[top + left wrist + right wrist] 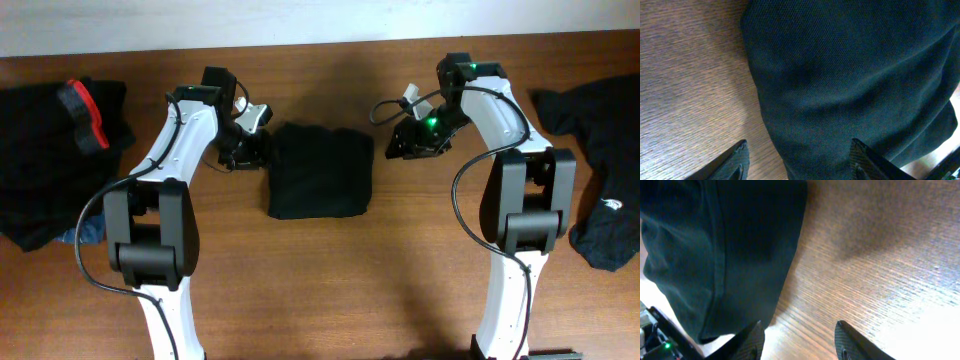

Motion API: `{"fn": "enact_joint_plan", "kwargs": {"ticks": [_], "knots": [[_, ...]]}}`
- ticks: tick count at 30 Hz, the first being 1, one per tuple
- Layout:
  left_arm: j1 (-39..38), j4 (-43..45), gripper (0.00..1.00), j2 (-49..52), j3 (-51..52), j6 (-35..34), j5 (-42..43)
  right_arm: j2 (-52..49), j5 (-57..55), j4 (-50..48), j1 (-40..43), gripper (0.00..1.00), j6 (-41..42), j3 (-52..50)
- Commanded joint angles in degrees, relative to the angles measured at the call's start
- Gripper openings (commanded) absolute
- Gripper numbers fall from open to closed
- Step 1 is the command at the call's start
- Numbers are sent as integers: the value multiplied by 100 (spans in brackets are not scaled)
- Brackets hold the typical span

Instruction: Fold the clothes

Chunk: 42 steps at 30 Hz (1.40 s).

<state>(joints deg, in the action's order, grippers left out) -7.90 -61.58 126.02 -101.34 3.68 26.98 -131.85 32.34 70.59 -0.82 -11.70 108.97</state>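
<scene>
Left fingers [737, 162] are spread apart, one tip over bare wood and the other over cloth, at the 10 o'clock side of the folded black garment [320, 172] lying mid-worktop [300, 270]. Right fingers [852, 342] are spread too, gripping nothing, just off its 2 o'clock corner. A dark heap [45, 160] lies at 9 o'clock and a loose shirt [600, 150] at 3 o'clock.

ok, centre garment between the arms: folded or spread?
Folded. The centre garment lies as a compact rectangle with straight edges and no sleeves sticking out.
</scene>
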Motion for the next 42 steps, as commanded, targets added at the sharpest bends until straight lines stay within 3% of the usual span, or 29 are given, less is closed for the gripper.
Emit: {"fn": "enact_joint_plan", "kwargs": {"ticks": [1, 12, 23, 31, 42], "knots": [[2, -15, 64, -7, 39, 114, -26, 101, -160, 72, -24, 51, 17, 125], [9, -343, 61, -9, 39, 109, -249, 184, -695, 627, 22, 50, 17, 127], [4, -723, 62, -9, 39, 118, -275, 994, -1353, 1228, 262, 50, 188, 127], [2, -243, 70, -9, 39, 374, 590, 1875, -1939, 1342, 262, 53, 278, 127], [2, 15, 78, 138, 44, 367, 695, 2135, -1954, 1349, 262, 55, 275, 125]]}}
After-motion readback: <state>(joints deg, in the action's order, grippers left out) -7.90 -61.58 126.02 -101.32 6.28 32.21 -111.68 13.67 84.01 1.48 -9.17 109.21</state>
